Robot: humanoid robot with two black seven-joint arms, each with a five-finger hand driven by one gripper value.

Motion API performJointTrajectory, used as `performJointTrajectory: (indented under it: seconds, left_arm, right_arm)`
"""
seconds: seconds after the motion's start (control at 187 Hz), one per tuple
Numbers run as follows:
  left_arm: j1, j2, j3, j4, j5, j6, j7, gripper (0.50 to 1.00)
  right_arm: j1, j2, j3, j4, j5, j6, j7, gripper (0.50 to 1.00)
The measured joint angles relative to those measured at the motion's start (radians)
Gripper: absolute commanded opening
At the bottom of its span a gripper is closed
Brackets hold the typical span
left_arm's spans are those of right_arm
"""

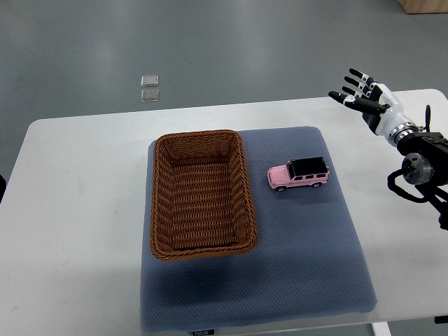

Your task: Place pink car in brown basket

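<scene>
Blue-grey mat [308, 280] covers the middle of the white table [77, 210], its near edge at the table's front. On the mat, left half: brown basket [162, 210], rectangular wicker, upright, nothing inside. Pink car [299, 173] w/ black roof sits on the mat just right of the basket, apart from it, on its wheels, nose pointing at the basket. Right hand [365, 98] over the table's far right corner, well apart from car, fingers spread wide, holding nothing. Beyond the table, two small clear squares [149, 87] on the grey floor.
</scene>
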Motion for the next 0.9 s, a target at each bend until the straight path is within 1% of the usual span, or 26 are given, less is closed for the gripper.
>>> performJointTrajectory:
  seconds: [0.391,0.9]
  left_arm:
    - [-0.001,0.0,-0.003,-0.001,-0.002,0.0,0.0,1.0]
    - [-0.001,0.0,-0.001,0.002,-0.002,0.0,0.0,1.0]
  right_arm:
    - [0.001,0.016,0.0,0.001,-0.002,0.0,0.001,0.913]
    - [0.005,-0.002,-0.019,0.017,-0.017,0.003,0.0,0.913]
